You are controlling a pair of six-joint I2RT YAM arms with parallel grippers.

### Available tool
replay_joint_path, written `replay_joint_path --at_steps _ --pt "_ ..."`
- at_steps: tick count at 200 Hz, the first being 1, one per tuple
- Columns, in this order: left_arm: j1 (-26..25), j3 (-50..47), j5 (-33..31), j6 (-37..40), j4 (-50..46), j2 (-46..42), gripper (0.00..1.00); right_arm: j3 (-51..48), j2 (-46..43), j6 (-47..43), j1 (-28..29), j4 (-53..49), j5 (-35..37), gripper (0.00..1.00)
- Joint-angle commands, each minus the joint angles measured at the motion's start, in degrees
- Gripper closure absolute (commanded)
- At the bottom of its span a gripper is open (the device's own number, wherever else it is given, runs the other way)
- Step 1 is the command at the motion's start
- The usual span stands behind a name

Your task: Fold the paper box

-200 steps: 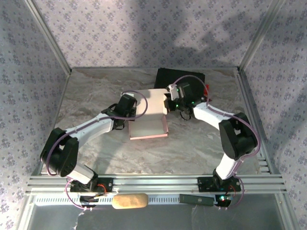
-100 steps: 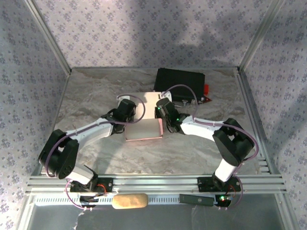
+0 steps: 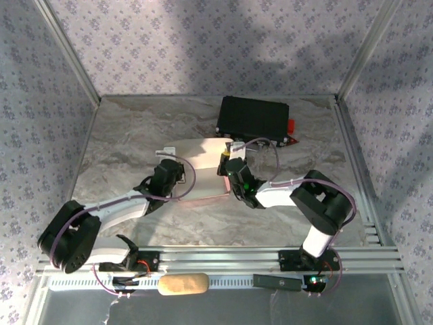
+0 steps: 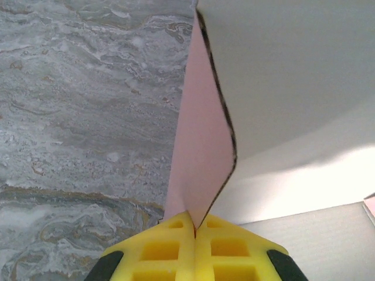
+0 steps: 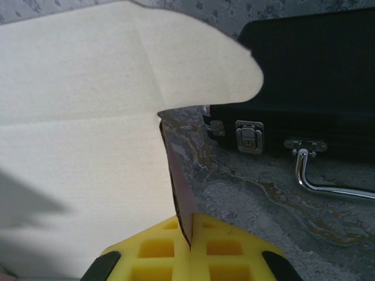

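Note:
The paper box (image 3: 201,157) is a pink card with a cream inside, lying partly unfolded in the middle of the table between both arms. My left gripper (image 3: 174,173) is shut on the box's left side flap (image 4: 202,146), which stands up edge-on from the yellow fingers (image 4: 161,249). My right gripper (image 3: 231,172) is shut on the right side flap (image 5: 179,187), pinched between its yellow fingers (image 5: 225,252). The cream panel (image 5: 82,146) spreads out to the left in the right wrist view, with a rounded tab (image 5: 234,70) at the top.
A black case (image 3: 254,116) with metal latches (image 5: 249,136) and a handle (image 5: 328,178) lies at the back, just behind the box. A red item (image 3: 291,125) pokes out at its right end. Marbled table (image 3: 128,128) stretches to the left and front.
Both grippers have drawn toward the near edge, pulling the box with them. The box's rear panel now tilts up more steeply than a second ago.

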Motion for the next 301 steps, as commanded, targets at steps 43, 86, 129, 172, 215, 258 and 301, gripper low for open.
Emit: replay_joint_path --at_steps 43,86,129,172,215,258,301 --pt "-5.7 -5.1 1.6 -2.7 10.9 -4.8 1.0 -3.9 1.3 3.9 6.8 5.4 1.6 1.0" --pt "-9.5 -9.5 -2.2 -1.3 16.8 -6.4 1.0 -8.0 1.0 4.4 8.3 6.6 4.6 1.0" --pt "-12.8 -14.0 -5.8 1.3 24.2 -4.9 1.0 -11.2 0.5 4.2 9.4 8.2 5.7 1.0" --pt "-14.7 -16.6 -7.8 1.1 24.9 -4.2 1.0 -12.4 -0.4 5.5 9.6 6.1 5.6 1.0" --pt "-15.8 -16.6 -10.1 -1.5 24.0 -0.7 1.0 -12.9 -1.4 7.7 9.9 3.6 5.9 1.0" --pt "-17.1 -17.2 -12.4 -3.4 25.2 3.4 1.0 -13.7 -1.5 9.7 10.6 0.8 7.2 1.0" --pt "-18.3 -17.2 -14.8 -3.8 24.1 3.9 1.0 -14.7 -3.6 14.0 11.4 -3.2 8.9 0.94"
